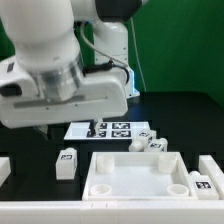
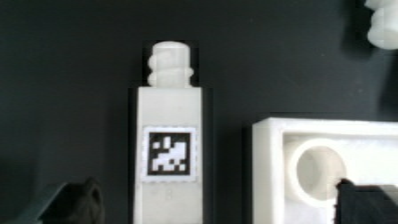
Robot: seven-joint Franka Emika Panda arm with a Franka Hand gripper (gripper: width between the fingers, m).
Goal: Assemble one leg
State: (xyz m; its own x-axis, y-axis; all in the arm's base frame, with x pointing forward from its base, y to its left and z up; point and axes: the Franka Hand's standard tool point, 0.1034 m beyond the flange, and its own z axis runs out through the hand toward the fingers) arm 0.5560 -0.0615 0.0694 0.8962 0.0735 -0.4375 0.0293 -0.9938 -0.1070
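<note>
A leg (image 2: 171, 130), a white post with a threaded tip and a black-and-white tag, lies on the dark table. In the exterior view this leg (image 1: 67, 163) is just left of the white tabletop (image 1: 135, 175). My gripper (image 2: 219, 205) is open and empty above it. One dark fingertip (image 2: 75, 203) shows beside the leg's lower end. The other fingertip (image 2: 365, 203) is over the tabletop's corner (image 2: 285, 135), next to its round hole. In the exterior view the fingers show below the arm's large white hand (image 1: 60, 95).
The marker board (image 1: 110, 129) lies behind the tabletop. More tagged white legs sit near the tabletop's back right corner (image 1: 150, 145) and by its right side (image 1: 205, 183). Another white piece (image 2: 374, 25) lies near the leg's threaded end.
</note>
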